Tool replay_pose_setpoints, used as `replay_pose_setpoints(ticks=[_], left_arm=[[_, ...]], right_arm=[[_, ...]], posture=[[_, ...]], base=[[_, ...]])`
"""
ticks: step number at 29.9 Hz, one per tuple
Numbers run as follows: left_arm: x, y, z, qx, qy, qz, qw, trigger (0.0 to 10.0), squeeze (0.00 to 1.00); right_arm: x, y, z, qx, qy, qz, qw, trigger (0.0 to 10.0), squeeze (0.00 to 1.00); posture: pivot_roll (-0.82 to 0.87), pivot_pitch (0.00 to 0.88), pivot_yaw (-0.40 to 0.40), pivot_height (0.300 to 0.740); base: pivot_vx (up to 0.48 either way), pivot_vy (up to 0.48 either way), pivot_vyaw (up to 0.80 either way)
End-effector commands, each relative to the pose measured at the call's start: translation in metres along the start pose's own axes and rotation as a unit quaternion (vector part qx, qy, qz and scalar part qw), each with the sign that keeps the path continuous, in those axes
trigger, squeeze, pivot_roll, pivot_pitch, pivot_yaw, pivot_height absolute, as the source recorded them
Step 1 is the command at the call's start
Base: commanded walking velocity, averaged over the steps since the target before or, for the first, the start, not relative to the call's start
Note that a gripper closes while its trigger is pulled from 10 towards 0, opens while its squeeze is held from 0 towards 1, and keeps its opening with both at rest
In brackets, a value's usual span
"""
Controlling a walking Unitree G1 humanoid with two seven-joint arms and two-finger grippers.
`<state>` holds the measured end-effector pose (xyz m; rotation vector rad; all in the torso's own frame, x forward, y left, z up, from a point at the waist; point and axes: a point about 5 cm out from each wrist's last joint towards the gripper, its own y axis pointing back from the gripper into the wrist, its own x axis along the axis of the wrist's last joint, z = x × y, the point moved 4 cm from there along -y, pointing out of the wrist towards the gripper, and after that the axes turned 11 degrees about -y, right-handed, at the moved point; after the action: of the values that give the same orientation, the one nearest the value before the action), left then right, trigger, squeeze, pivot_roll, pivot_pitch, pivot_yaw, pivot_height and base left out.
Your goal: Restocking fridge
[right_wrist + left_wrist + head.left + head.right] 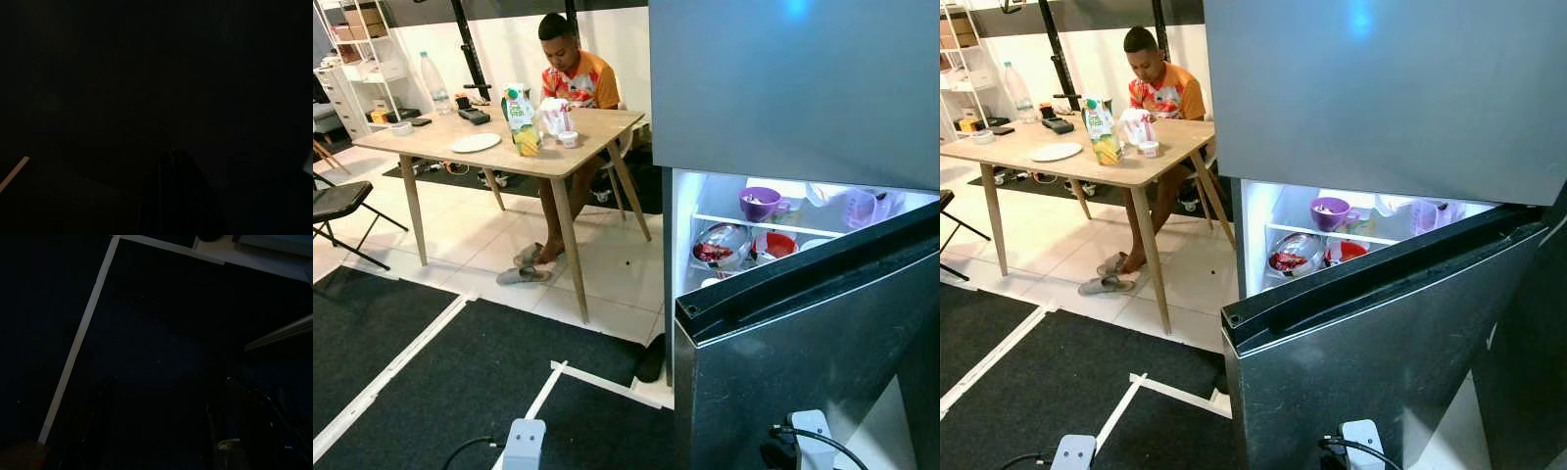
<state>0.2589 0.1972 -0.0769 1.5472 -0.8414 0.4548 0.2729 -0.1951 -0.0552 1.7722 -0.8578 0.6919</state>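
The fridge (pixel 734 235) stands open at 3 o'clock, door (pixel 1381 333) swung across; the juice carton (pixel 520 119) waits on the tabletop (pixel 460 157) at 11 o'clock. I cannot tell either tool's state. Risk: the door blocks the shelves and could be bumped.

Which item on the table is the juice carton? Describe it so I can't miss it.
Look at the wooden table where a person sits. Near its front right corner stands the juice carton, beside a small white cup. It is the tall green and yellow box with a green cap.
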Motion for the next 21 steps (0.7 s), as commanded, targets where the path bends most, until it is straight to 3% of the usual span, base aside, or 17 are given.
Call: replay_pose_setpoints(ticks=[1,2,4,8,13,15,18,21], left_arm=[[-0.012,0.002,0.003,-0.005,-0.006,-0.016,1.000,10.0,0.00],[-0.012,0.002,0.003,-0.006,-0.007,-0.016,1.000,10.0,0.00],[-0.012,0.002,0.004,-0.006,-0.009,-0.016,1.000,10.0,0.00],[-0.013,0.003,0.003,-0.007,-0.012,-0.017,1.000,10.0,0.00],[-0.014,0.003,0.001,-0.008,-0.016,-0.018,1.000,10.0,0.00],[-0.014,0.003,0.001,-0.009,-0.019,-0.020,1.000,10.0,0.00],[-0.013,0.002,0.001,-0.010,-0.020,-0.020,1.000,10.0,0.00],[-0.010,0.001,0.001,-0.009,-0.019,-0.017,1.000,10.0,0.00]], right_arm=[[-0.004,0.003,0.000,0.008,0.000,-0.001,1.000,0.0,0.00],[-0.007,0.004,0.000,0.016,0.002,-0.009,1.000,10.0,0.00],[-0.009,0.005,0.000,0.022,0.003,-0.015,1.000,10.0,0.00],[-0.019,0.012,-0.013,0.100,0.010,-0.031,0.994,10.0,0.00],[-0.009,0.016,-0.032,0.190,-0.014,-0.010,0.982,10.0,0.00],[0.011,0.012,-0.048,0.229,-0.034,0.027,0.972,10.0,0.00],[0.025,0.007,-0.059,0.244,-0.039,0.051,0.968,10.0,0.00],[0.063,-0.008,-0.090,0.269,-0.032,0.104,0.957,10.0,0.00]], posture=[[-0.10,0.126,0.072,0.740],[-0.10,0.125,0.070,0.740],[-0.10,0.125,0.070,0.740],[-0.09,0.126,0.076,0.740],[-0.10,0.129,0.081,0.740],[-0.10,0.130,0.083,0.740],[-0.10,0.130,0.083,0.740],[-0.10,0.127,0.078,0.740]], base=[[0.000,0.000,0.00],[0.000,0.000,0.00],[0.000,0.000,0.00],[0.000,0.000,0.00],[0.000,0.000,0.00],[0.000,0.000,0.00],[0.000,0.000,0.00],[0.000,0.000,0.00]])
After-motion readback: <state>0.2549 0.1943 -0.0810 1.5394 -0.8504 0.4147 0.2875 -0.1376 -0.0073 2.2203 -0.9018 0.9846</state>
